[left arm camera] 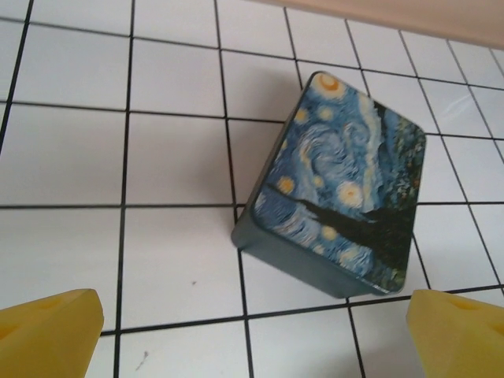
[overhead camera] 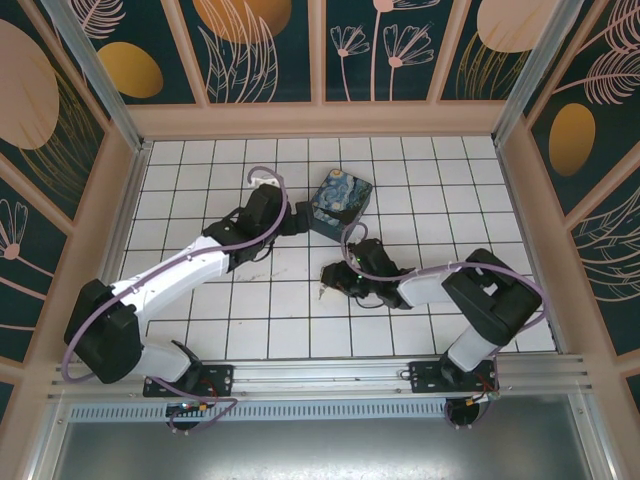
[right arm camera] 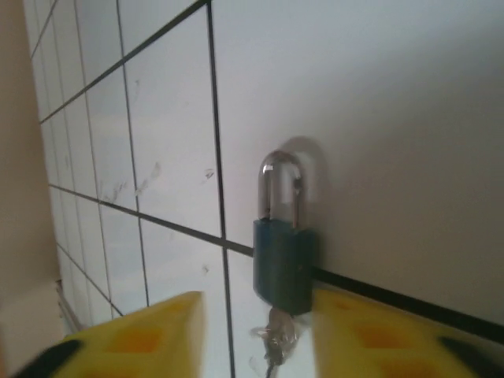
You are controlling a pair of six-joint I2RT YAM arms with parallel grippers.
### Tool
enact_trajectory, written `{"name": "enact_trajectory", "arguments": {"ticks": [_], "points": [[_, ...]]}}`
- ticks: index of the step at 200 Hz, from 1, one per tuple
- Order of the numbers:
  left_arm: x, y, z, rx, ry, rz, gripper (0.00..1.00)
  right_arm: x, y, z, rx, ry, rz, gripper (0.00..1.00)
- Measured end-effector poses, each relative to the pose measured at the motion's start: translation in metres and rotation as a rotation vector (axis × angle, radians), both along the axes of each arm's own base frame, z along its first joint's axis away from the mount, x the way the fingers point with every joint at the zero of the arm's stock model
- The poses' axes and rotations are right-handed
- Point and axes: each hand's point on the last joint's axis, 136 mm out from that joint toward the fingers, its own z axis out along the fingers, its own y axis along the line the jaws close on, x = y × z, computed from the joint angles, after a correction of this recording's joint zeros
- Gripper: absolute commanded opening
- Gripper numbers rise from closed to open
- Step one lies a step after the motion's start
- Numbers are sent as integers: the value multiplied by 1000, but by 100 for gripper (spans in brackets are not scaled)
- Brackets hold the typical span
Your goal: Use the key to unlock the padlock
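Right gripper (right arm camera: 256,331) first: its yellow fingers (right arm camera: 134,339) stand parted, released rather than clenched, and the padlock (right arm camera: 285,260) sits in the gap between them. The blue body lies right against the finger on the right of the wrist view, while open floor shows between it and the other finger. Its silvery shackle (right arm camera: 281,185) points away from the gripper, and whether it is latched or sprung is too hard to read. A small metallic key (right arm camera: 274,342) sticks out of the near end of the body, blurred, down between the fingertips. All of this rests on the white tiled floor (right arm camera: 378,118), with a dark grout line running under the lock. From above, that right gripper is low over the middle of the floor, a little in front of the painted box (overhead camera: 340,198); the lock is too small to pick out there. Over to the left gripper (left arm camera: 252,315): jaws spread wide, yellow fingertips (left arm camera: 47,331) in the bottom corners of its view, nothing between them. It hovers just beside the box (left arm camera: 339,189), a rounded tin with a swirling blue-and-yellow night-sky print, lying turned at an angle to the tile lines.
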Motion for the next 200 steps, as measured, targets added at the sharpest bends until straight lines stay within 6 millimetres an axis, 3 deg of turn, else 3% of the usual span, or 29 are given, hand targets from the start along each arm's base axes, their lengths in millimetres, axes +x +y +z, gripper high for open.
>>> {"name": "enact_trajectory", "arguments": {"ticks": [30,42,78,98,114,134,149,175,200], "points": [[-6,11,7,-14,-12,24,99,15,-25,35,2,-74,-64,82],[-7,19,19,-24,-41,47,99,23,-39,53,-9,-119,-99,84],[-10,60,60,-21,-186,168,99,65,-97,139,-90,-324,-290,90],[-13,88,70,36,-296,241,99,88,-135,191,-163,-471,-441,93],[-16,110,73,115,-395,295,99,97,-170,216,-236,-567,-563,99],[-19,139,67,242,-487,350,99,108,-213,222,-350,-637,-697,99],[-16,167,60,325,-505,417,99,115,-239,215,-438,-654,-760,99],[-8,214,56,391,-526,542,99,130,-271,194,-575,-636,-810,99],[1,236,32,414,-521,575,99,149,-294,158,-695,-573,-807,99]]}}
